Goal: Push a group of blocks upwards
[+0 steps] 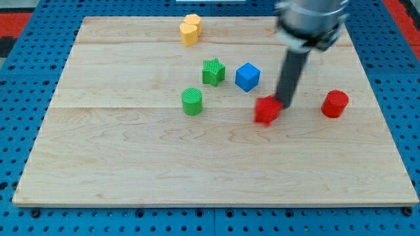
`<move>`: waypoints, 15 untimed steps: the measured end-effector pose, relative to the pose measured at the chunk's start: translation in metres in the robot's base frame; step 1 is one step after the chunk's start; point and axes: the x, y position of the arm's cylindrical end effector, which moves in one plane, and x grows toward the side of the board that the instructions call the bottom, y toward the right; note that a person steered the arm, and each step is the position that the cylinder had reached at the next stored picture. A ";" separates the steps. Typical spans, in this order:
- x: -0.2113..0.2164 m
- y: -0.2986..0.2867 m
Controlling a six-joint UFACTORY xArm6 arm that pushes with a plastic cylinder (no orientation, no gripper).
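My tip (285,103) is at the upper right edge of a blurred red block (267,110) right of the board's middle, touching or nearly touching it. A blue cube (247,77) lies up and to the left of the tip. A green star block (212,71) sits left of the blue cube. A green cylinder (192,101) lies below and left of the star. A red cylinder (335,103) stands alone to the right of the tip. A yellow block (190,29) sits near the board's top edge.
The wooden board (131,164) lies on a blue perforated surface (20,78). The arm's grey body (312,19) hangs over the board's upper right part and hides what is behind it.
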 end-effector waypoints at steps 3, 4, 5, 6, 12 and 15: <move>0.037 -0.023; -0.005 -0.077; -0.036 -0.076; -0.053 -0.114; -0.019 0.137; -0.036 0.012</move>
